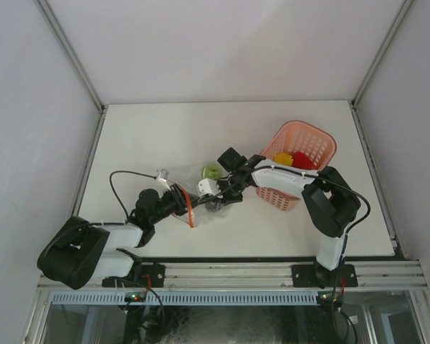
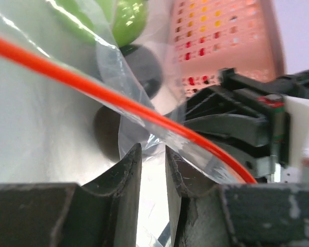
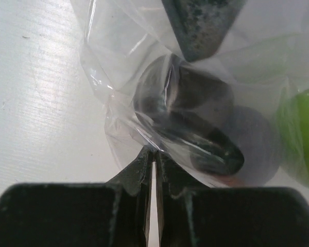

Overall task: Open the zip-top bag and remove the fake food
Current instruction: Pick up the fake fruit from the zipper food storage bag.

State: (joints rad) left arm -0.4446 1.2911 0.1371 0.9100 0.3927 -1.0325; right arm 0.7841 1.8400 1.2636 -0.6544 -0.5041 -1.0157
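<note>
No text, label, brand, number or sign can be read in any of the three views.

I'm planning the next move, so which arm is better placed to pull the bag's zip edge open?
Left. The left gripper is part open right at the zip-top bag's orange zip strip; the right gripper is shut on film by the dark fake food.

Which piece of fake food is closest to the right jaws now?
The blackish oblong piece inside the zip-top bag, directly ahead in the right wrist view; the light green one sits off to the side.
</note>
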